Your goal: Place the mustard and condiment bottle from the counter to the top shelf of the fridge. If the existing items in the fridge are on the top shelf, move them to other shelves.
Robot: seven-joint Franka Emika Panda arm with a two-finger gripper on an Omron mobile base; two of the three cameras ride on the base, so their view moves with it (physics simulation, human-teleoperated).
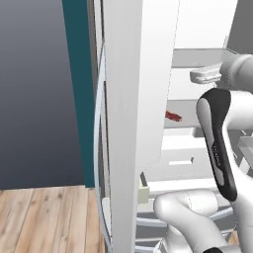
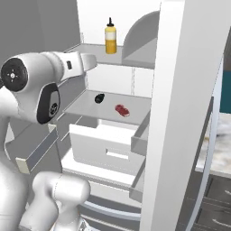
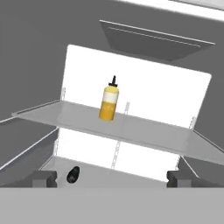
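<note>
Hand view has the gripper spread wide and empty facing the mustard standing upright on the top shelf, so honestly a sloppy pull-back could clip the shelf edge and tip that bottle over.

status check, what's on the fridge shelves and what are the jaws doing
Gripper jaws open, empty. Mustard upright on top shelf. Black ball and red piece on shelf below; nothing blocking.

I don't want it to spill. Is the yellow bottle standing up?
Upright: the mustard stands on its base on the top shelf, cap pointing up.
</note>
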